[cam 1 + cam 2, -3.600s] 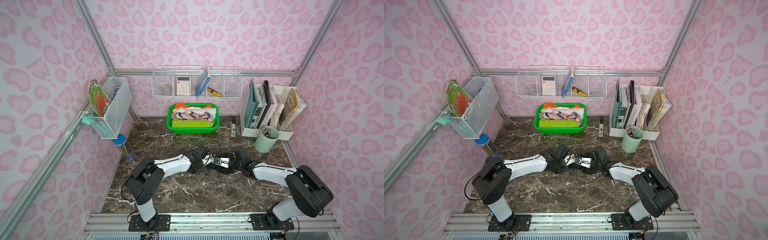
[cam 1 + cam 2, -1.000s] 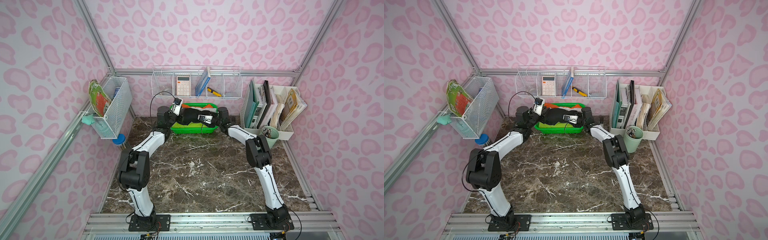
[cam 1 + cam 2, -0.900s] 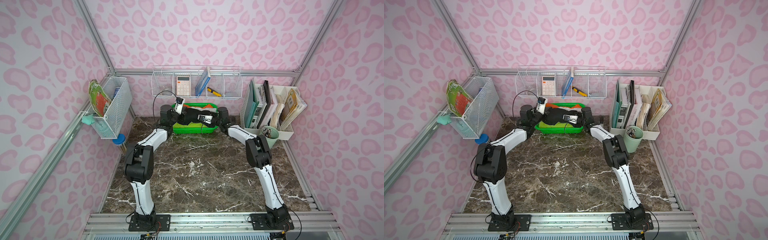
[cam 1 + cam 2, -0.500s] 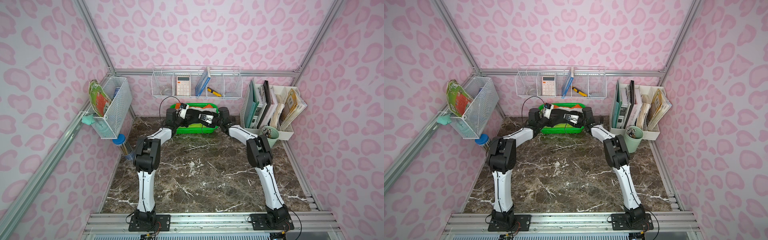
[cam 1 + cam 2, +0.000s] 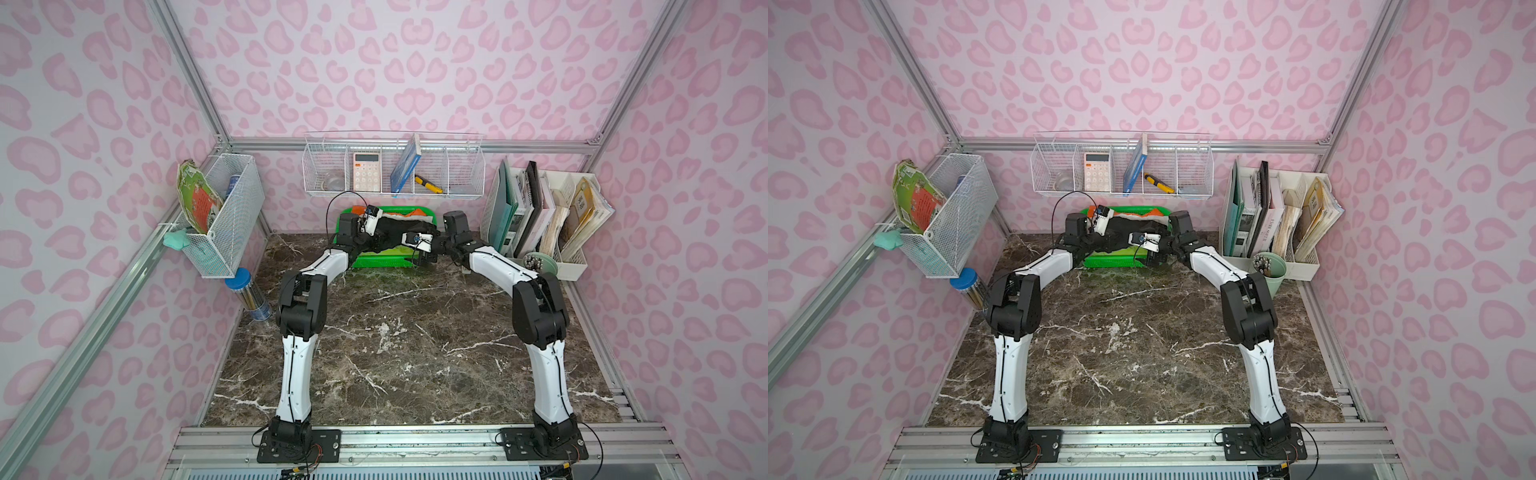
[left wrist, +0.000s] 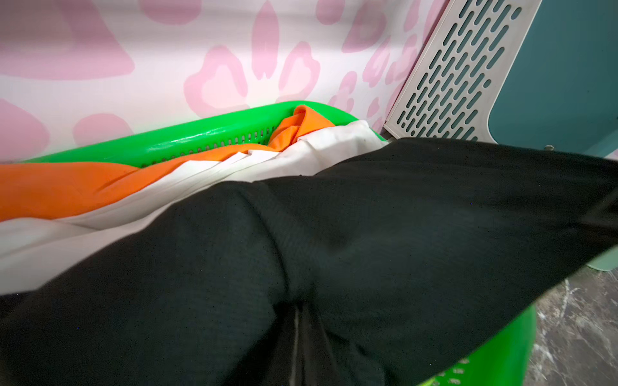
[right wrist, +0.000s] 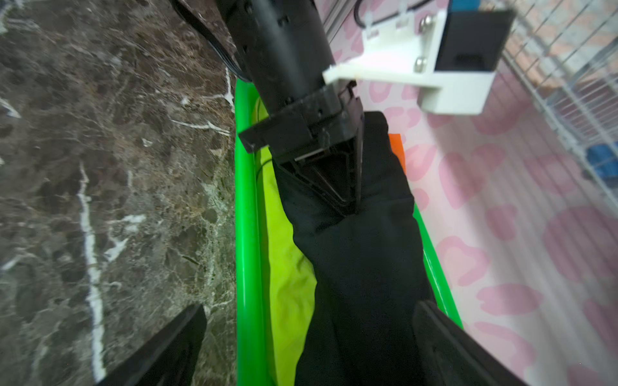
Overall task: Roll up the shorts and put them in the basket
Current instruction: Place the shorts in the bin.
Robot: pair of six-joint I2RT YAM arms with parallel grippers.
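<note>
Placing stage: soft black athletic shorts [image 6: 334, 250] stretch over the green plastic basket [image 7: 245, 234], left gripper [image 7: 347, 204] clamped on one end, right gripper [image 7: 309, 305] gaping around the other; both will likely leave the shorts in the basket.

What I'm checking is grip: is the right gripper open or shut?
Open: the right gripper's fingers stand wide apart, shorts between them.

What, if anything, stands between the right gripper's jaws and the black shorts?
Nothing visible. The right gripper is open, and the shorts run between its jaws, over the green basket, pinched by the left gripper.
</note>
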